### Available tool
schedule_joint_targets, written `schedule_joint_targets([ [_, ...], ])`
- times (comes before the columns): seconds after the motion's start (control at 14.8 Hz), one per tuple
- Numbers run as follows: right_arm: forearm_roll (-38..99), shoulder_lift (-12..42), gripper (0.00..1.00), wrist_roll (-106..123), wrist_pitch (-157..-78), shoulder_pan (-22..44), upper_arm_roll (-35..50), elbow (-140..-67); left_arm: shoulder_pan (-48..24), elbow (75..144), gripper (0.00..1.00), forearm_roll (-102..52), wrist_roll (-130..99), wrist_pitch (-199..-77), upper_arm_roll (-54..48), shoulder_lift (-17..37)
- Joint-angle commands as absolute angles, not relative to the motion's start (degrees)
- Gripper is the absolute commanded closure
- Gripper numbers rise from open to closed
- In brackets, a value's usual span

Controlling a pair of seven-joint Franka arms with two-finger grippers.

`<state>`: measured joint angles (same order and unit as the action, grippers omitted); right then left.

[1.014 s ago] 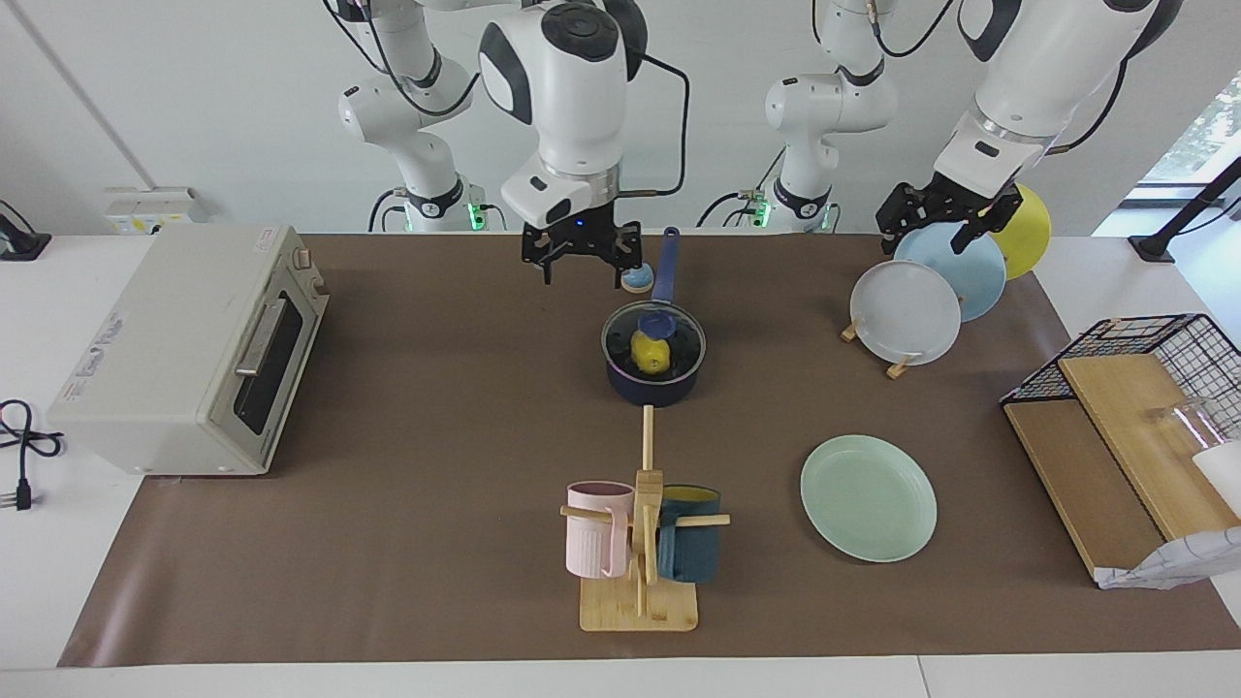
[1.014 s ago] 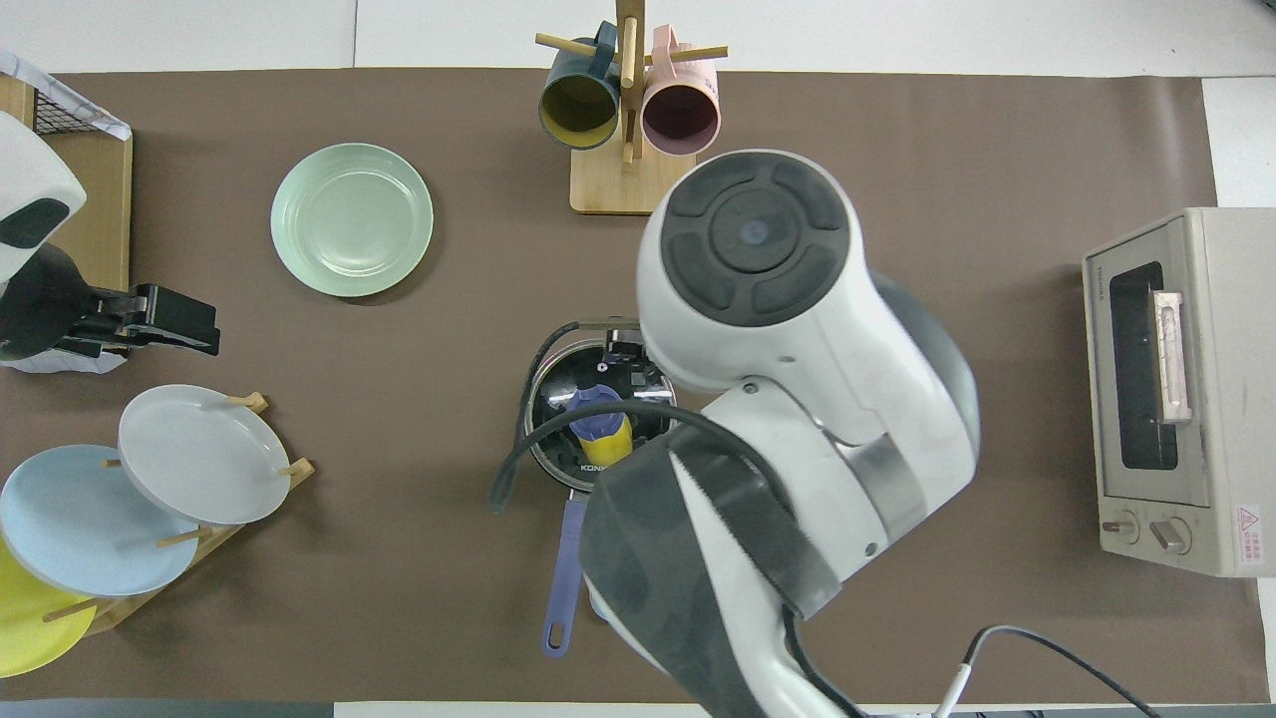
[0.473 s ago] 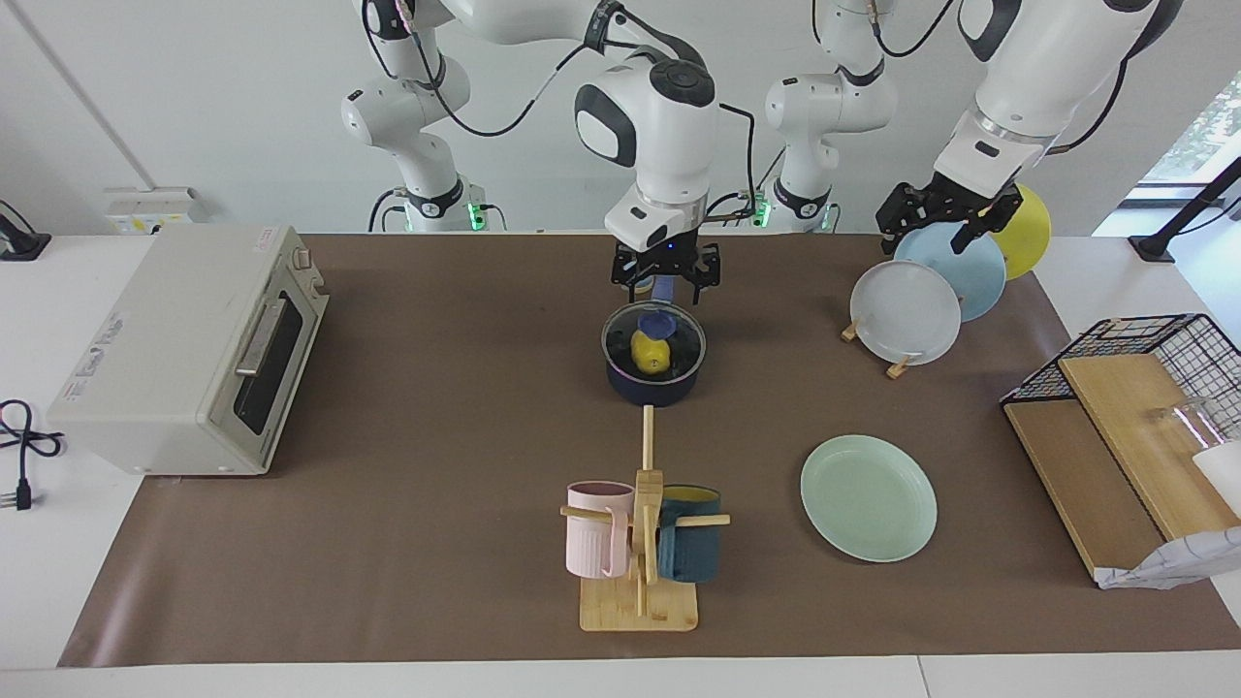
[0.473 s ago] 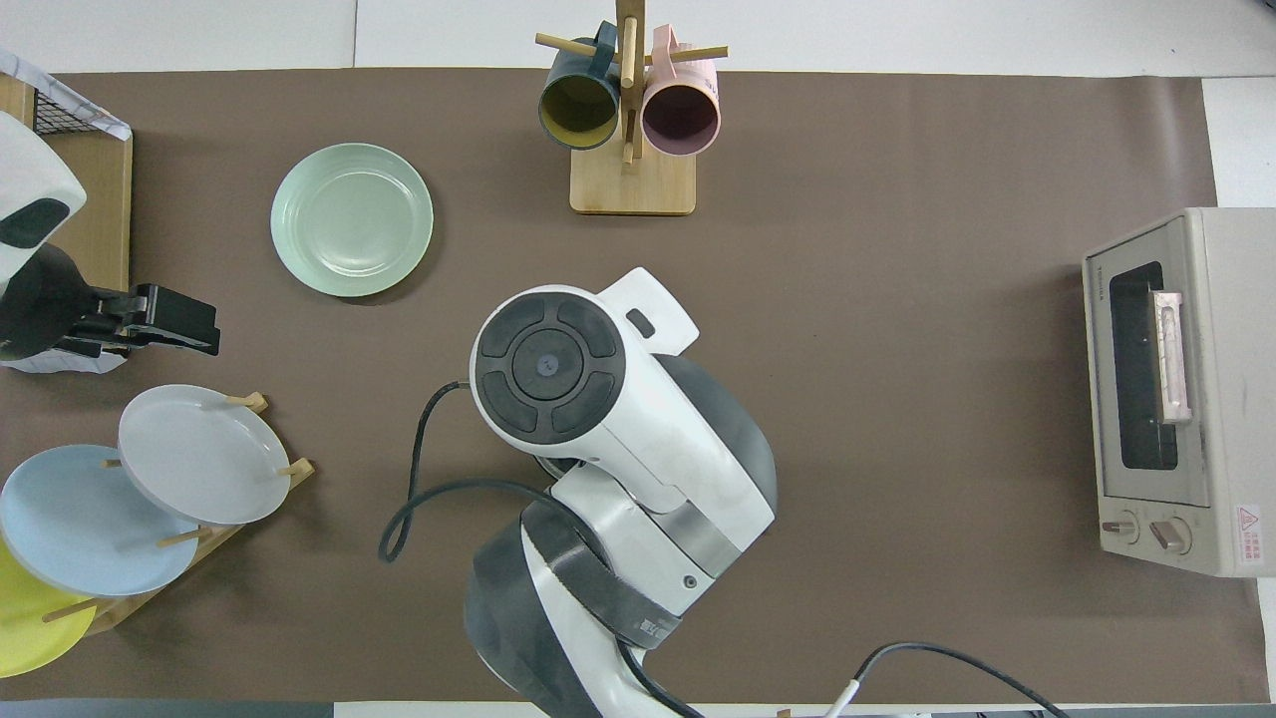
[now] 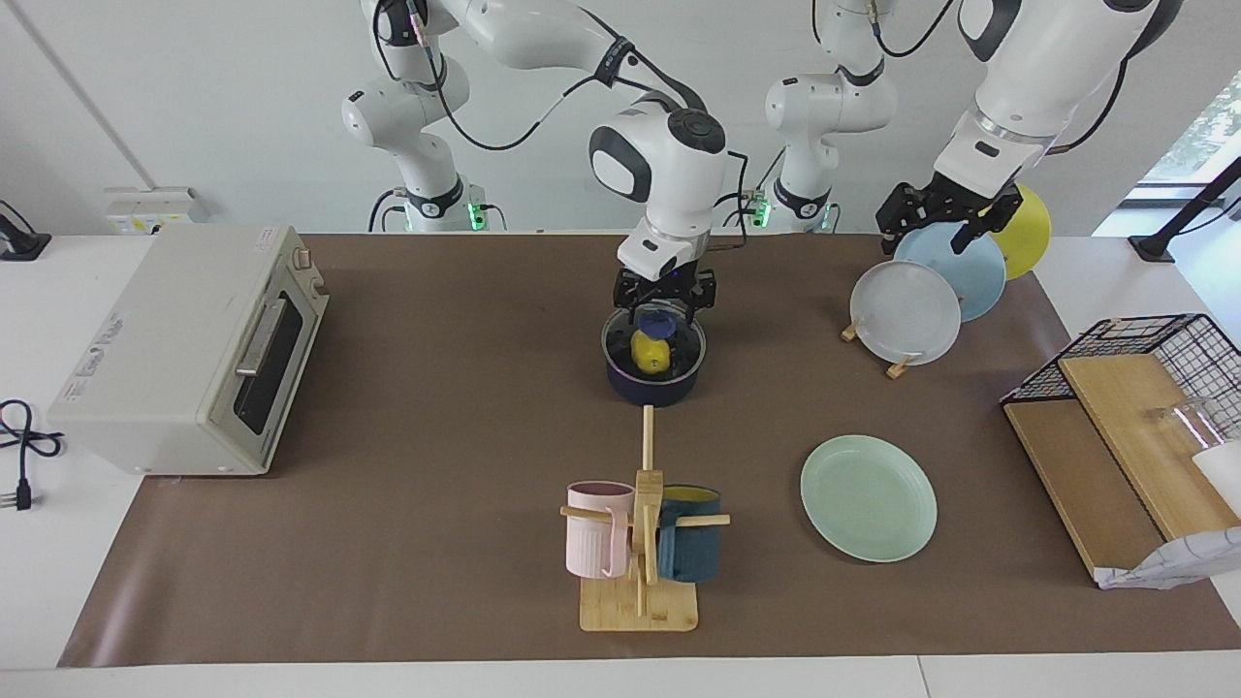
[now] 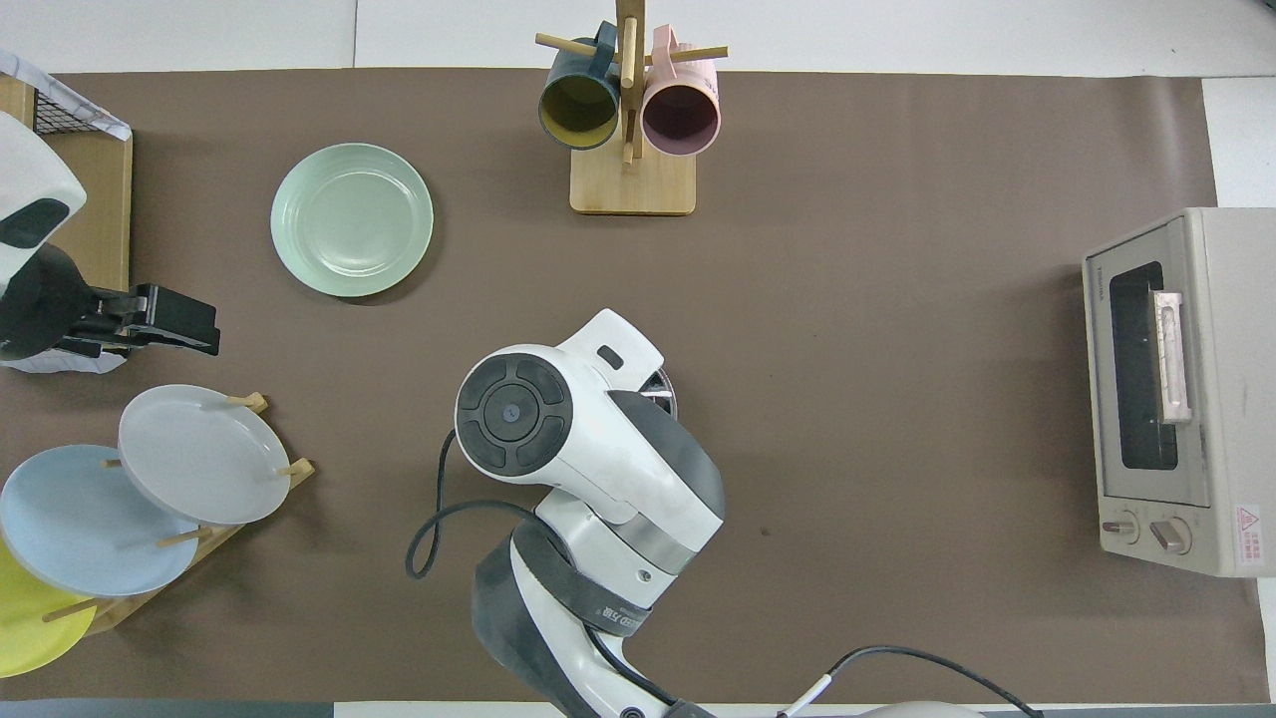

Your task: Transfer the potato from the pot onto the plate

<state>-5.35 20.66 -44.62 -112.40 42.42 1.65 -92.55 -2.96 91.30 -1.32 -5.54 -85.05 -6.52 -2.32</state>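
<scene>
The navy pot [image 5: 652, 383] stands mid-table under a glass lid with a blue knob [image 5: 656, 318]. The yellow potato [image 5: 648, 352] shows through the lid, inside the pot. My right gripper [image 5: 664, 306] is low over the pot, open, with a finger on either side of the knob. The pot's handle is hidden by it. In the overhead view the right arm covers the pot except a sliver of rim [image 6: 664, 387]. The mint-green plate [image 5: 868, 497] lies empty, farther from the robots and toward the left arm's end, and shows in the overhead view [image 6: 352, 219]. My left gripper [image 5: 945, 221] waits, open, beside the plate rack.
A toaster oven [image 5: 184, 349] stands at the right arm's end. A wooden mug tree [image 5: 640, 543] with a pink and a dark blue mug stands farther out than the pot. A rack of grey-white, light blue and yellow plates [image 5: 906, 312] and a wire basket with boards [image 5: 1125, 407] stand at the left arm's end.
My right gripper has swung from beside the pot to over it and come down around the lid knob. The left arm, pot and plate have not moved.
</scene>
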Motion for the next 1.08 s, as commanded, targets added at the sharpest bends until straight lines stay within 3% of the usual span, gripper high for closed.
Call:
schedule_joint_targets([
  [0.0, -6.0, 19.1, 0.0, -43.1, -113.5, 42.2, 1.6, -95.4, -2.0, 91.9, 0.0, -1.1, -5.6, -84.5, -7.2, -3.3],
  [0.41, -5.6, 18.8, 0.03, -43.5, -115.3, 42.0, 1.6, -96.9, -2.0, 91.9, 0.0, -1.1, -5.7, -84.5, -7.2, -3.3],
  [0.88, -5.5, 18.9, 0.55, -43.2, -115.2, 41.8, 1.6, -96.3, -2.1, 92.0, 0.0, -1.1, -5.7, -84.5, -7.2, -3.3],
  [1.01, -5.4, 18.9, 0.59, -43.2, -114.6, 41.9, 1.6, -95.6, -2.0, 92.0, 0.0, -1.1, -5.7, -84.5, -7.2, -3.3],
])
